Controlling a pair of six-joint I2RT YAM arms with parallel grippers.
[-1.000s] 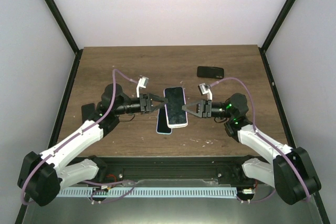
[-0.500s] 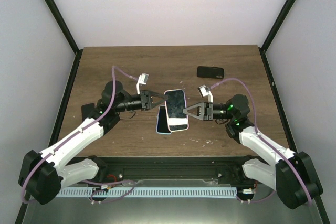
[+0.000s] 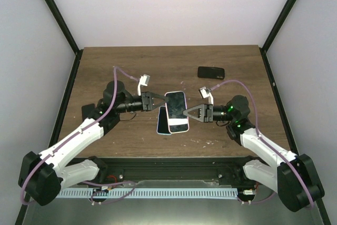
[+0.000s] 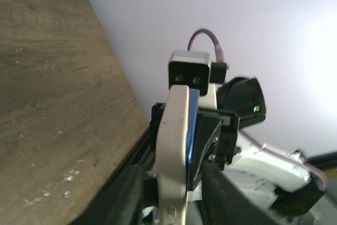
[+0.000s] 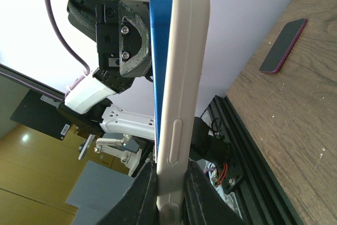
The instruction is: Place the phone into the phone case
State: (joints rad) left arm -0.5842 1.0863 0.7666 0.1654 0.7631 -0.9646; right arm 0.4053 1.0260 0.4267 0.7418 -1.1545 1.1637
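The white phone case (image 3: 179, 126) hangs above the table between both grippers, with the phone (image 3: 176, 109) lying in it screen up. Seen edge-on, the phone's blue side (image 5: 159, 35) stands out against the white case (image 5: 181, 51). My right gripper (image 3: 187, 113) is shut on the case's right edge, as the right wrist view (image 5: 171, 169) shows. My left gripper (image 3: 160, 101) is at the left edge. Its fingers straddle the case (image 4: 176, 130) and the blue phone (image 4: 194, 114) with a small gap, so the left gripper (image 4: 171, 167) is open.
A second dark phone (image 3: 162, 122) lies flat on the wooden table under the held case and shows in the top view. A black oblong object (image 3: 211, 72) lies at the back right. The table's near edge (image 3: 174, 156) runs just in front of the arms.
My left gripper has narrowed its opening at the case's left edge. The case with the phone has shifted slightly toward the near edge in the right gripper.
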